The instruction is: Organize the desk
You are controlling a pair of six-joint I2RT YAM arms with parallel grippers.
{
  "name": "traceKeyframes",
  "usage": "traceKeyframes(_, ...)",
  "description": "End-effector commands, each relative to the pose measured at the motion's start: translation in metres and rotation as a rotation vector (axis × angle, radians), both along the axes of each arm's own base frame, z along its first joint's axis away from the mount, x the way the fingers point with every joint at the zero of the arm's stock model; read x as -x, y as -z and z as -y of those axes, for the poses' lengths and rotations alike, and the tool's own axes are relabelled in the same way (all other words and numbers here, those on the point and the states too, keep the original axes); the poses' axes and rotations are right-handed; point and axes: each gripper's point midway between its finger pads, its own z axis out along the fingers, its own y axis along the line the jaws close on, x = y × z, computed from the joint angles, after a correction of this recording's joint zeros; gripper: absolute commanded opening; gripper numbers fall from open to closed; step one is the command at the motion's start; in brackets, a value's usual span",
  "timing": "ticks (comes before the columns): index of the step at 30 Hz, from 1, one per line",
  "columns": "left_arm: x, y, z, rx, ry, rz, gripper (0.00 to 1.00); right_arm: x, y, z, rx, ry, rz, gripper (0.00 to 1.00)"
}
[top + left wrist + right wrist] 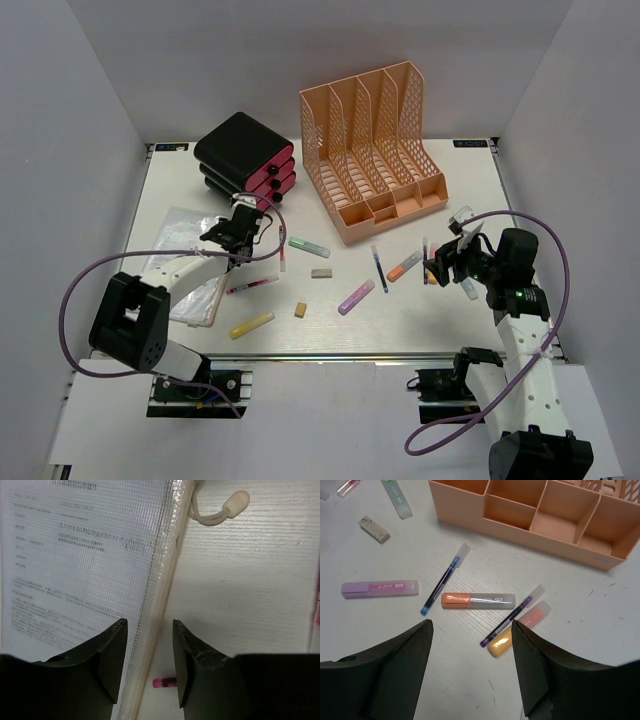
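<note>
The bench (pixel 420 315) is a broad white top that fills the middle of the room. It has a metal rail along its near edge and plain grey walls closing it in on the left, right and far sides. At the back stands a peach file rack (pixel 372 150) with its small front trays facing the arms. Just left of it is a black drawer box (pixel 245 155) with pink fronts. A clear mesh pouch (pixel 90 560) with printed sheets inside lies flat on the left part of the bench. Loose items are scattered across the middle: a green highlighter (pixel 308 247), a grey eraser (pixel 321 272), a purple highlighter (pixel 379 587), a yellow highlighter (pixel 251 325), a blue pen (pixel 445 579) and an orange highlighter (pixel 478 599), which touches a purple pen (pixel 512 616) lying beside it. The left gripper (pixel 149 625) hangs over the zipped edge of the pouch, its jaws narrowly parted with nothing between them. The right gripper (pixel 472 625) hovers above the orange highlighter and purple pen, jaws spread wide and empty.
</note>
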Motion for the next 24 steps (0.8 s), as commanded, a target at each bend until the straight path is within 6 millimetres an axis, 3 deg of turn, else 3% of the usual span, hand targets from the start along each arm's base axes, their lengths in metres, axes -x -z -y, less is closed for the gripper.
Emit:
traceKeyframes(1, -0.012, 0.001, 0.0, -0.053, 0.032, 0.017, 0.52, -0.002, -0.015, -0.002, 0.002, -0.013, 0.047, 0.7)
traceKeyframes(24, -0.016, 0.043, -0.007, -0.214, 0.032, -0.12, 0.55, -0.003, -0.012, -0.001, 0.007, -0.01, 0.038, 0.7)
